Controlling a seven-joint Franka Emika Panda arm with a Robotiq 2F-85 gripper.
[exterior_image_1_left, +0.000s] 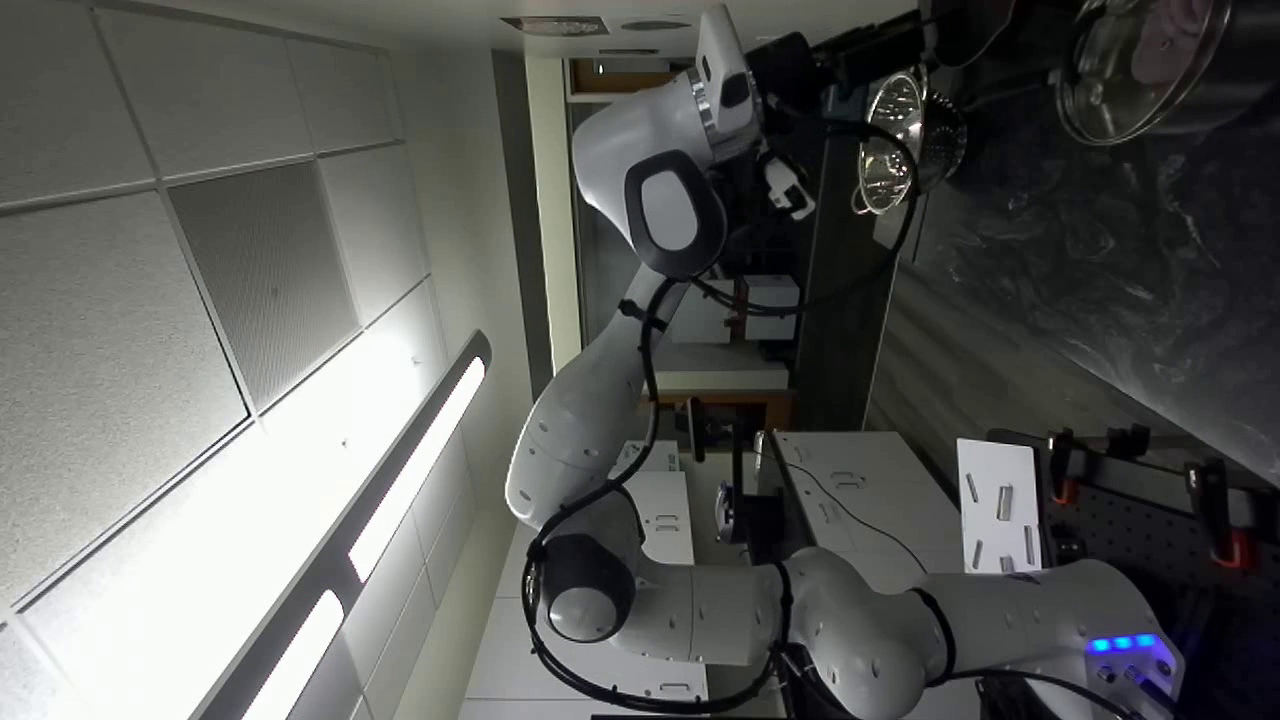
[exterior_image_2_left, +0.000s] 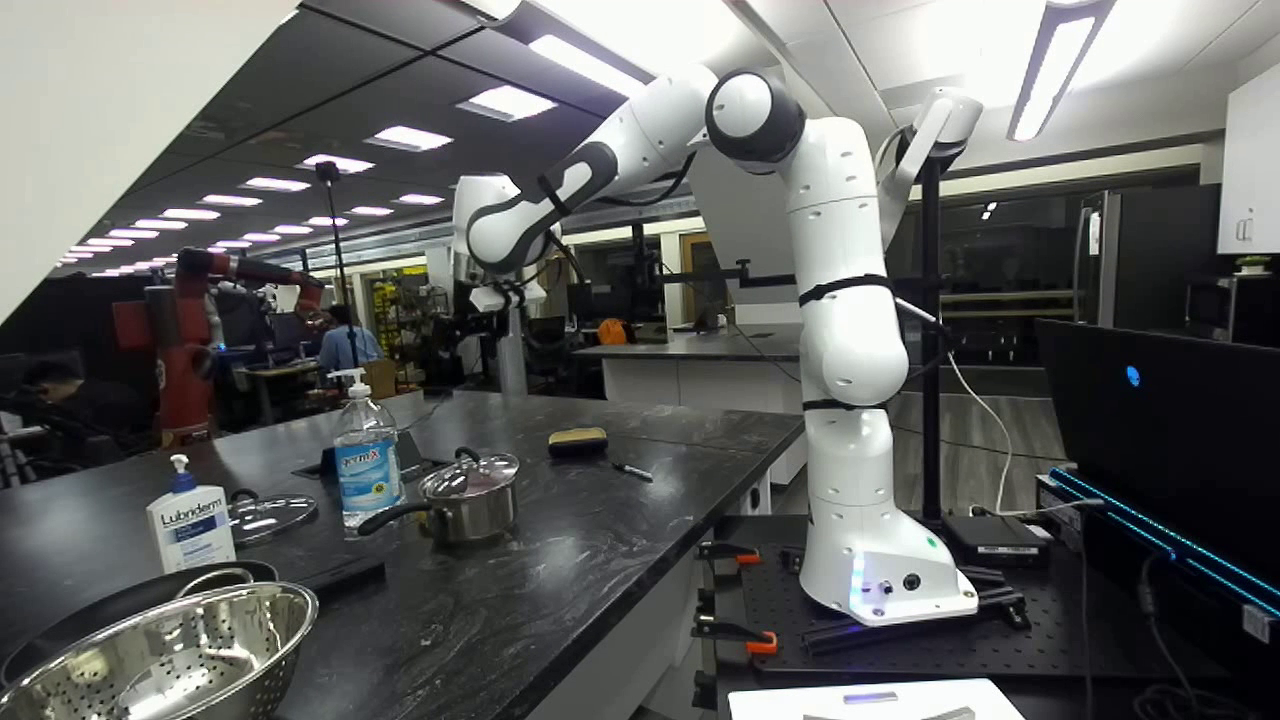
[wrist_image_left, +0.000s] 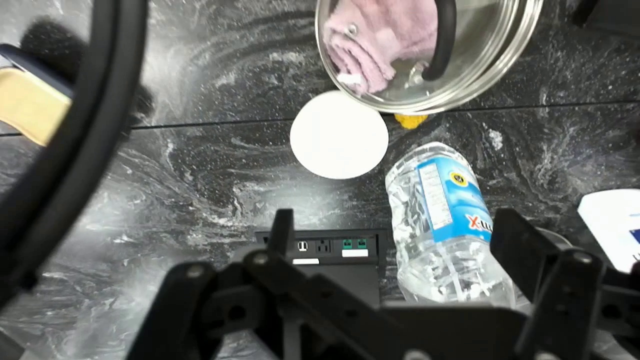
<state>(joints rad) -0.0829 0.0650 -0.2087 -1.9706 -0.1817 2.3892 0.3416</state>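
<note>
My gripper stands open above the dark marbled counter, with nothing between its fingers. Below it in the wrist view lies the view down onto a clear sanitizer bottle with a blue label, which stands upright in an exterior view. A steel pot carries a glass lid; a pink cloth shows through the glass. Beside the pot is a flat white disc, and a small yellow thing peeks out from under the rim.
A steel colander, a lotion bottle and a loose glass lid stand near the sanitizer. An outlet box rises from the counter. An eraser and a marker lie beyond the pot.
</note>
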